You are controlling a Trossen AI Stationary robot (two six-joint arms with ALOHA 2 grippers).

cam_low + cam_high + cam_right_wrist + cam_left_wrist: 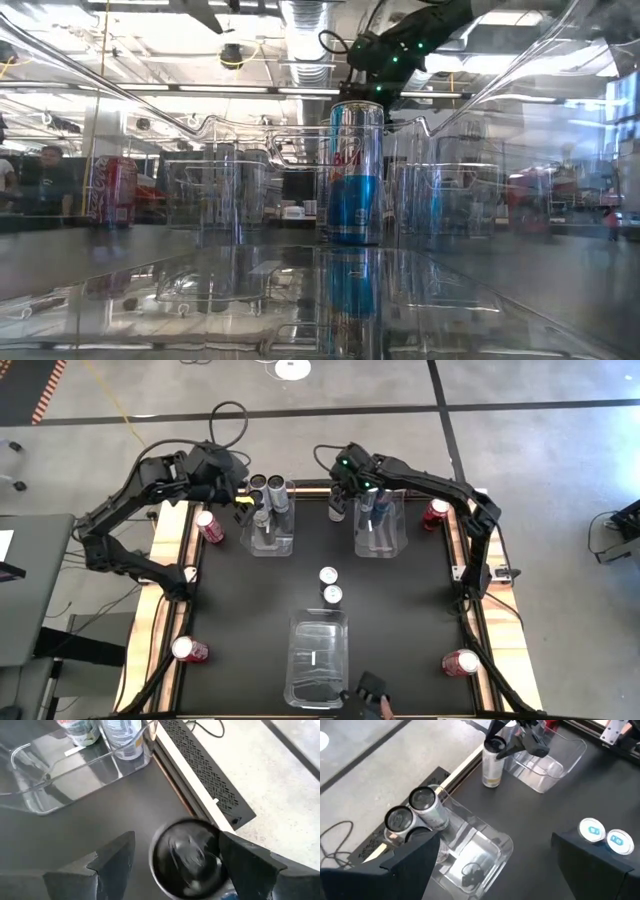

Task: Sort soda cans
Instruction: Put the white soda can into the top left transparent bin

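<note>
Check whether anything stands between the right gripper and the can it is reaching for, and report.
Nothing visible is in the way. The right gripper already has its open fingers on either side of the can, which stands upright on the table just outside the clear bin holding two other cans.

Grey concrete floor [540,470], black seams.

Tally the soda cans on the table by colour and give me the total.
Red cans: 4
Blue-and-silver cans: 4, two mid-table and two in the right-hand clear bin
Silver-white cans with black ends: 4, three in the left-hand clear bin and one outside
Total: 12
</note>
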